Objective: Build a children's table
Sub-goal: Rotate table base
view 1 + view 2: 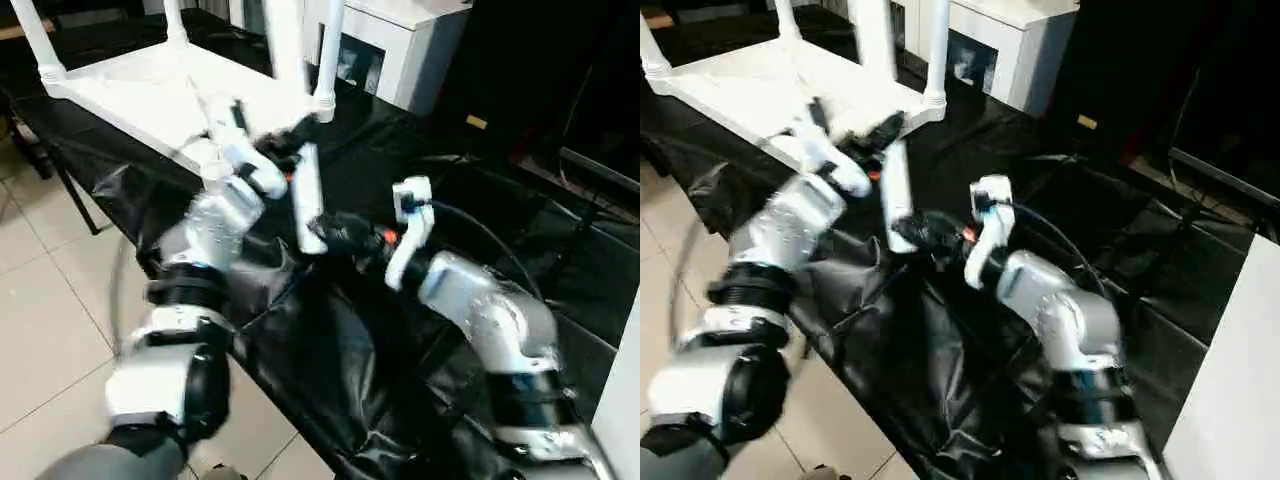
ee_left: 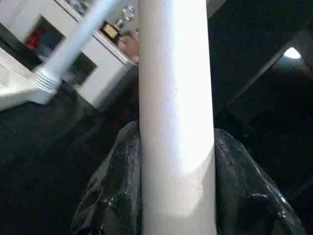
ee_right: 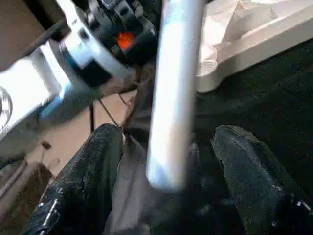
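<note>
left end effector (image 1: 300, 135) grips loose leg (image 1: 308, 200); tabletop (image 1: 150, 85) upside-down.

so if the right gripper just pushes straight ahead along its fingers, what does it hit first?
Most likely the loose white leg, which sits between the right gripper fingers, apparently ungripped. Beyond it lies the left gripper and the table top; depth is unclear.

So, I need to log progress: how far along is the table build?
Three legs stand in sockets of the upturned top. The left gripper holds the fourth leg, its lower end between the right gripper's open fingers. Left: seat it in the empty socket.
</note>
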Robot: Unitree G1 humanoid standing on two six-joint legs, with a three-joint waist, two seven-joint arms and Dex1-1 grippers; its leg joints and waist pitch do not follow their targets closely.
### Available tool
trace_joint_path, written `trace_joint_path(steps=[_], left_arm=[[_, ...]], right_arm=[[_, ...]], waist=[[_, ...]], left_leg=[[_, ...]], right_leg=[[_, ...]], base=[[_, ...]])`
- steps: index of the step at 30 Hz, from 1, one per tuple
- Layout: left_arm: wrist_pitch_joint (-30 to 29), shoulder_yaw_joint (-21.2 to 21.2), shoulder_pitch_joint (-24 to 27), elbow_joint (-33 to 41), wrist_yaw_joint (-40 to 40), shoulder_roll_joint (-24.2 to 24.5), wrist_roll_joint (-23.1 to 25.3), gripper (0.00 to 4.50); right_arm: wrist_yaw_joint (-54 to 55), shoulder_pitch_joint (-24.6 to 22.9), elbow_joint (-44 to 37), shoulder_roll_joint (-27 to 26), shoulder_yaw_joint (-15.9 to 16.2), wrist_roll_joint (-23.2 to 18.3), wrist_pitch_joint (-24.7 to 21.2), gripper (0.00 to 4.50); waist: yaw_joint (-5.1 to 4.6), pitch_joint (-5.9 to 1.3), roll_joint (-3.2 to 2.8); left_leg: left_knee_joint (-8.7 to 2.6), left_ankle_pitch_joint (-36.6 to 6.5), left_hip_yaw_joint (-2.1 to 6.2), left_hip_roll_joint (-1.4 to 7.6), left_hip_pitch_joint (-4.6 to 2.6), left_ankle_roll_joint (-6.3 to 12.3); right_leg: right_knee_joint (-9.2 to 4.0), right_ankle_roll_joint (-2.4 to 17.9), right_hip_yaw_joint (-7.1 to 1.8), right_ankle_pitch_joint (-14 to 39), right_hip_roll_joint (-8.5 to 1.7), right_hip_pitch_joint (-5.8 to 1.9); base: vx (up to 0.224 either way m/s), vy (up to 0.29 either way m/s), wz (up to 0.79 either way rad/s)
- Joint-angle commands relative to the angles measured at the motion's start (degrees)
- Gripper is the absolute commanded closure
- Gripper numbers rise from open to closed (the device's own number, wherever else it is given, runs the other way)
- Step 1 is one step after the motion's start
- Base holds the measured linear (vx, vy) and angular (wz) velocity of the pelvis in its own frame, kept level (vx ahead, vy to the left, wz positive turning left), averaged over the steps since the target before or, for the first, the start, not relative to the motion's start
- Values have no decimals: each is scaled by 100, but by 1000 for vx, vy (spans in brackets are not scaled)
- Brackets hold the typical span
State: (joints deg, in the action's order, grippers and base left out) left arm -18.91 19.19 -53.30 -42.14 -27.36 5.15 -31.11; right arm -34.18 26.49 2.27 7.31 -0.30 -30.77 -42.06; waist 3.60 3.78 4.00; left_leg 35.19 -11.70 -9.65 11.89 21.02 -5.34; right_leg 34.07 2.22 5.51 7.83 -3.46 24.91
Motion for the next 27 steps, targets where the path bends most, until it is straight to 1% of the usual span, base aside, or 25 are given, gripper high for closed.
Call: trace_joint_path(steps=[1,2,3,4,5,6,7,8,9,10,11,12,13,14,15,17,18,19,20,21,23,24,25,26,27], left_arm=[[35,-391,-147,66,-308,243,383,284],[35,-552,-129,112,-432,376,546,284],[-48,-947,-100,223,-706,729,928,284],[-102,-1185,-102,262,-859,943,1151,284],[-182,-1449,-104,309,-1027,1192,1393,285],[-252,-1665,-110,342,-1176,1397,1585,285],[-286,-1789,-110,361,-1269,1523,1686,286],[-286,-1789,-110,361,-1269,1523,1686,286],[-439,-2084,-93,458,-1515,1777,1880,286],[-602,-2269,-61,578,-1734,1922,1944,286],[-619,-2294,-56,595,-1765,1939,1952,286],[-668,-2363,-39,649,-1864,1987,1971,286],[-704,-2598,21,799,-2092,2125,2109,286],[-714,-2742,61,896,-2229,2208,2196,286],[-724,-2897,102,1003,-2375,2297,2293,286],[-770,-3097,151,1198,-2568,2417,2386,286],[-812,-3284,212,1436,-2753,2524,2450,286],[-812,-3284,212,1436,-2753,2524,2450,286],[-830,-3350,234,1534,-2842,2564,2495,286],[-867,-3449,272,1688,-2977,2619,2527,286],[-910,-3573,321,1913,-3152,2702,2526,286],[-956,-3640,347,2079,-3254,2744,2501,286],[-1033,-3645,377,2251,-3324,2771,2429,286],[-1070,-3646,390,2326,-3353,2781,2398,286],[-1148,-3653,428,2527,-3460,2817,2335,286]], right_arm=[[-172,12,-194,250,-53,179,215,94],[-192,37,-194,322,-73,236,319,88],[-147,151,-146,490,-103,479,661,77],[-116,232,-93,662,12,823,1095,65],[-91,326,-41,862,171,1214,1543,57],[-39,419,27,1019,302,1579,2006,52],[-1,469,54,1108,387,1792,2277,45],[-1,469,54,1108,387,1792,2277,33],[273,667,186,1318,564,2390,2992,21],[454,815,248,1522,782,2930,3679,13],[474,834,254,1547,812,2996,3762,13],[527,887,267,1627,911,3191,4010,8],[735,1029,346,1815,1213,3714,4506,3],[876,1106,405,1904,1382,4001,4735,1],[1037,1187,476,1992,1557,4307,4976,1],[1413,1313,703,2078,1811,4827,5283,0],[1709,1407,882,2096,1988,5186,5592,0],[1709,1407,882,2096,1988,5186,5592,0],[1782,1442,990,2063,2009,5309,5767,0],[2031,1509,1119,2066,2110,5613,5924,0],[2297,1622,1370,2056,2244,5942,6120,0],[2528,1705,1517,2081,2370,6216,6194,0],[2639,1758,1651,2090,2470,6368,6218,0],[2682,1781,1713,2094,2510,6426,6238,0],[2853,1844,1899,2103,2620,6623,6295,0]], waist=[[35,-477,-94],[38,-478,-91],[36,-479,-109],[30,-481,-111],[17,-476,-117],[24,-477,-117],[-9,-467,-107],[-13,-459,-104],[-3,-466,-108],[-7,-468,-110],[-15,-465,-104],[-18,-447,-110],[-15,-450,-104],[-13,-463,-122],[-35,-446,-118],[-45,-446,-118],[-45,-447,-107],[-53,-446,-112],[-55,-442,-118],[-61,-440,-110],[-66,-441,-112],[-81,-443,-96],[-91,-445,-95],[-100,-447,-84],[-109,-435,-86]], left_leg=[[-404,-404,11,105,-37,170],[-411,-427,13,108,-49,165],[-417,-397,21,115,-55,118],[-412,-377,18,115,-64,99],[-411,-381,19,114,-58,23],[-416,-396,31,124,-66,-32],[-405,-426,14,99,-52,-80],[-395,-479,-7,83,-62,-72],[-402,-483,3,98,-69,-83],[-401,-471,3,107,-66,-89],[-395,-455,-3,101,-71,-129],[-399,-551,-19,91,-71,-90],[-399,-569,-11,93,-63,-82],[-405,-524,5,118,-80,-105],[-403,-564,-15,103,-65,-107],[-398,-654,-19,92,-70,-92],[-407,-654,-11,99,-70,-130],[-408,-694,-12,103,-76,-136],[-399,-775,-25,95,-80,-113],[-405,-797,-21,99,-78,-123],[-405,-816,-23,90,-74,-129],[-406,-802,-16,86,-65,-153],[-403,-789,-19,88,-68,-161],[-398,-777,-22,82,-57,-155],[-395,-805,-27,73,-56,-150]], right_leg=[[-373,622,-307,1398,-437,-488],[-384,548,-306,1462,-432,-465],[-368,525,-310,1462,-439,-456],[-361,520,-312,1450,-436,-450],[-344,522,-312,1438,-432,-452],[-322,526,-308,1447,-443,-449],[-323,522,-316,1483,-427,-451],[-334,544,-332,1523,-427,-444],[-315,598,-330,1542,-440,-443],[-303,630,-333,1503,-443,-439],[-289,681,-329,1465,-432,-422],[-304,740,-344,1467,-430,-433],[-297,758,-340,1468,-427,-447],[-268,801,-334,1376,-427,-428],[-271,813,-345,1364,-415,-432],[-285,798,-354,1462,-414,-434],[-279,795,-354,1523,-421,-435],[-275,805,-355,1543,-420,-427],[-291,786,-363,1575,-416,-424],[-283,780,-358,1588,-402,-422],[-276,755,-356,1585,-391,-424],[-251,743,-354,1534,-377,-431],[-240,747,-362,1476,-380,-432],[-233,745,-365,1436,-375,-442],[-235,733,-364,1460,-364,-435]], base=[[0,0,0],[0,0,0],[0,0,0],[0,0,0],[0,0,0],[0,0,0],[0,0,0],[0,0,0],[0,0,0],[0,0,0],[0,0,0],[0,0,0],[0,0,0],[0,0,0],[0,0,0],[0,0,0],[0,0,0],[0,0,0],[0,0,0],[0,0,0],[0,0,0],[0,0,0],[0,0,0],[0,0,0],[0,0,0]])
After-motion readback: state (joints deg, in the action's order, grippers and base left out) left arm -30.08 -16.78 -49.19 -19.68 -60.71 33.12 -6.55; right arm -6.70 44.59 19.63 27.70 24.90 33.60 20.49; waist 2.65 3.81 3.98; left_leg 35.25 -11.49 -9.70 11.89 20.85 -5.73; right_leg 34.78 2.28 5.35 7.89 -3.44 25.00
